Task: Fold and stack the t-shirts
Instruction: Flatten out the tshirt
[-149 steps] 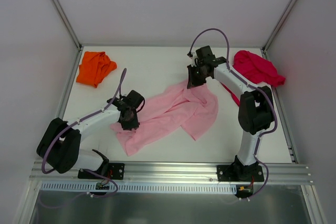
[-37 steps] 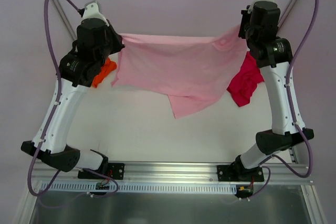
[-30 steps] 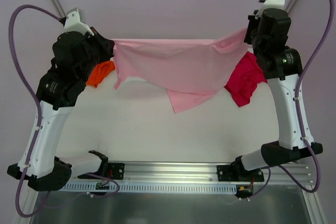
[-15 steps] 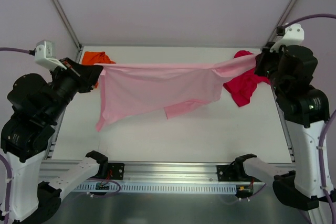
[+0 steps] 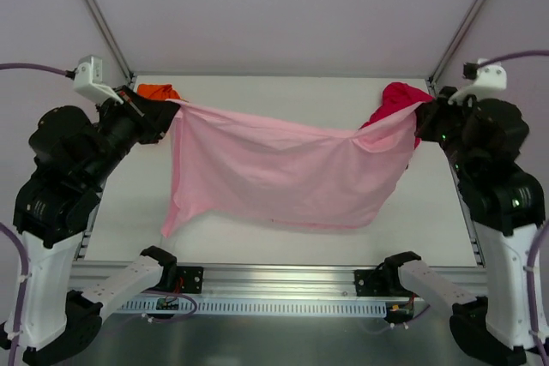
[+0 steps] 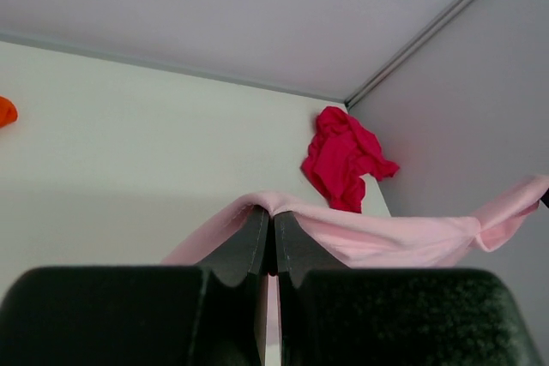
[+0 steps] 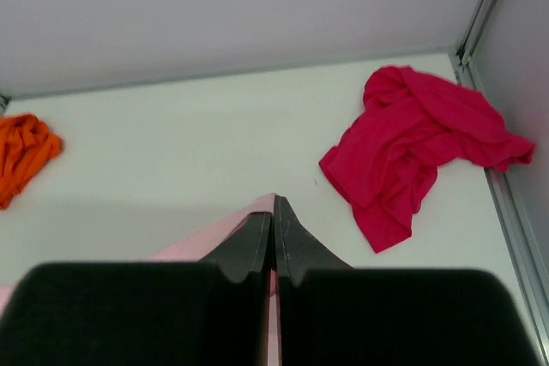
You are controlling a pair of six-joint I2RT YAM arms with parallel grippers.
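The pink t-shirt [image 5: 274, 169] is held stretched between the left tool [image 5: 163, 109] and right tool [image 5: 421, 111], each clamped shut on its upper edge. From above, the crimson t-shirt [image 7: 420, 147] beyond the right tool is half hidden; the right wrist view shows it whole, crumpled on the worktop [image 7: 171, 135].

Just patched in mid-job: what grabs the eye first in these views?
The pink t-shirt hangs spread wide across the middle, pinched at each end by the left pincer and the right pincer, both arms raised. Behind it, a red t-shirt lies crumpled at the far right corner of the table, and an orange t-shirt sits bunched at the far left.
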